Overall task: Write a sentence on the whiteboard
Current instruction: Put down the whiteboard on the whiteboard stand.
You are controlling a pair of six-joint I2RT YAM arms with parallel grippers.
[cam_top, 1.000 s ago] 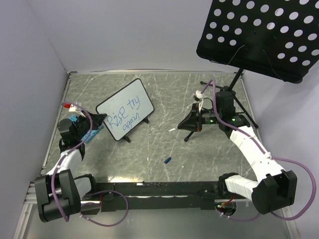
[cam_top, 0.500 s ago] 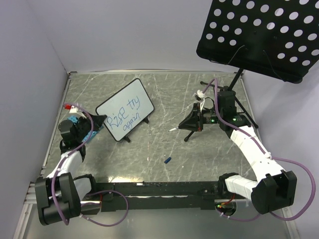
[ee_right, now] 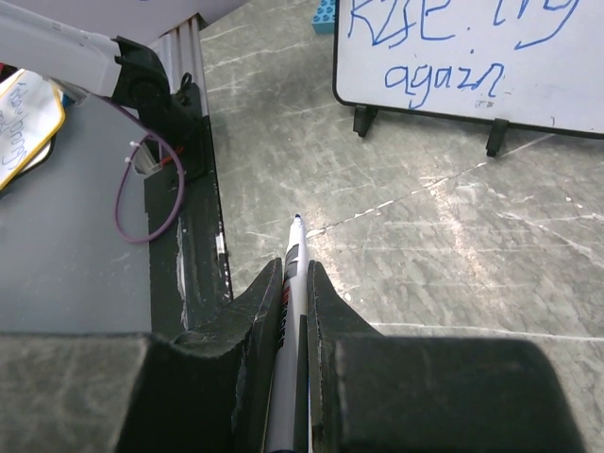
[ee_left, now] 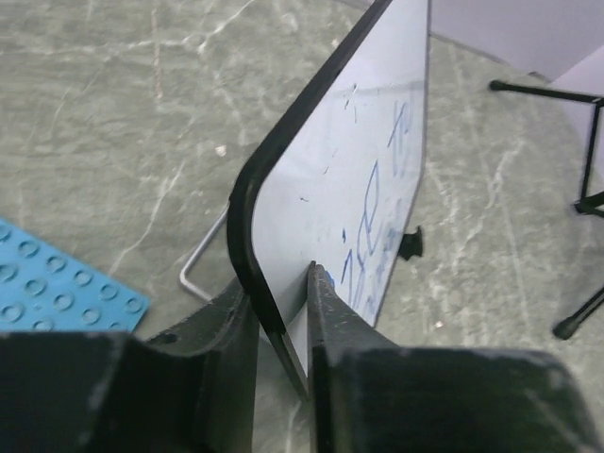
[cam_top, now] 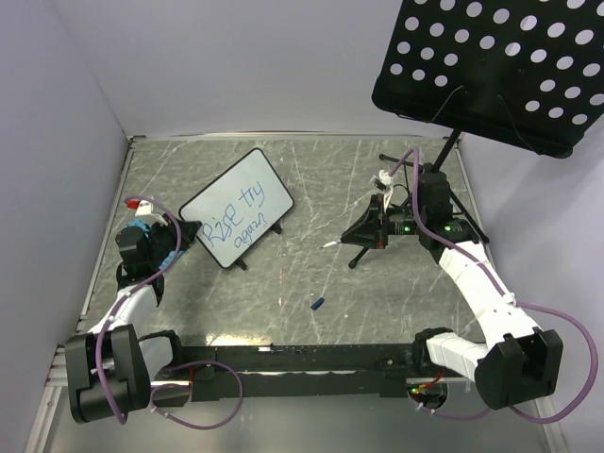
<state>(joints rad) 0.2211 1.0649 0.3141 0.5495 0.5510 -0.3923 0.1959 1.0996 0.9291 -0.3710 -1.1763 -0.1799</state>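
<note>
The whiteboard (cam_top: 236, 208) stands tilted on its small feet at the left middle of the table. The sentence (cam_top: 236, 217) on it is blue handwriting in two lines, reading roughly "Rise try again" in the right wrist view (ee_right: 444, 38). My left gripper (cam_top: 185, 229) has its jaws on either side of the board's lower left corner (ee_left: 359, 160), close against the black frame and the white face. My right gripper (cam_top: 359, 229) hovers to the right of the board, shut on a white marker (ee_right: 293, 253) whose blue tip points toward the table.
A blue studded plate (ee_left: 57, 283) lies beside the left gripper. A small blue cap (cam_top: 318, 304) lies on the table near the front. The black perforated music-stand tray (cam_top: 500, 66) hangs over the back right, with its tripod legs (ee_left: 585, 189) behind the right gripper.
The left arm has drawn back slightly and the whiteboard's left corner has shifted a little with it. The right gripper with the marker has stayed almost where it was.
</note>
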